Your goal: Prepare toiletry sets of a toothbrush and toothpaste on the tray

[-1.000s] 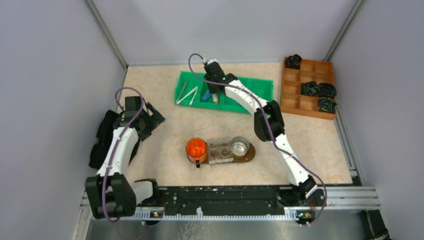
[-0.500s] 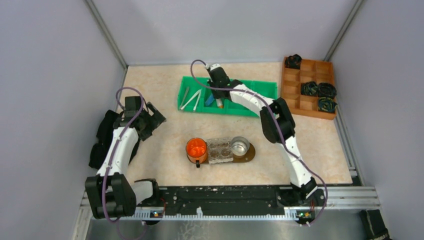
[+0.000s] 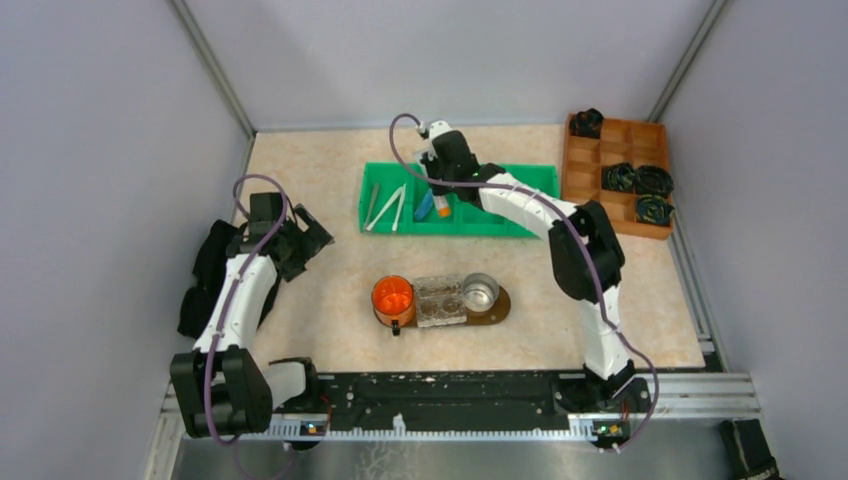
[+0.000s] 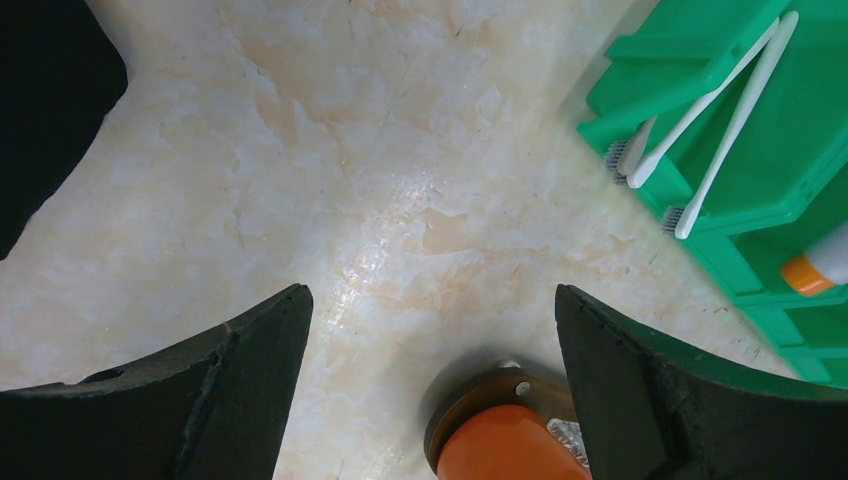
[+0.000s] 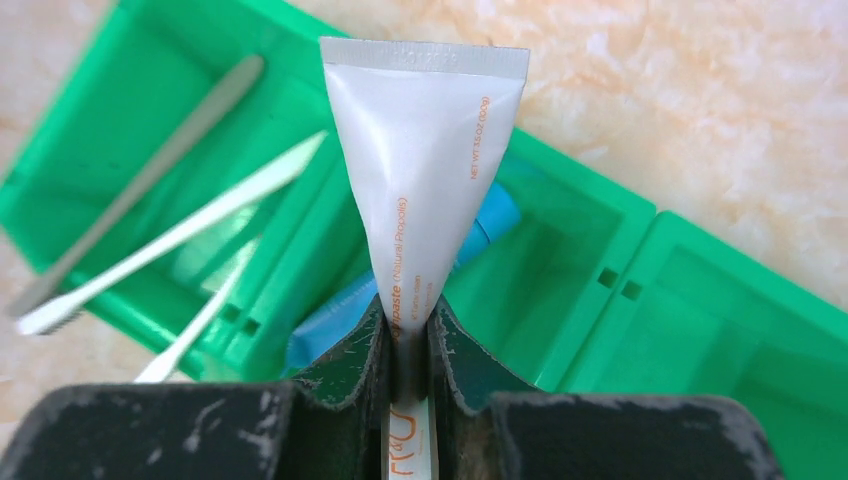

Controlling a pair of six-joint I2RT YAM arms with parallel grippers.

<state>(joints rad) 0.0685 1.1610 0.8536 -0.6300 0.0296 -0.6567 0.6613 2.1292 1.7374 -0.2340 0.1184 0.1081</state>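
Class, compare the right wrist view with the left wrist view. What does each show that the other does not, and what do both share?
Only the right wrist view shows the right gripper shut on the white tube, and the blue tube lying in the green bin.

Only the left wrist view shows the left gripper, which is open, and the orange cup on the tray.

Both show the green bin, the white toothbrushes, the table and the white tube, though the left wrist view catches only its orange-capped end.
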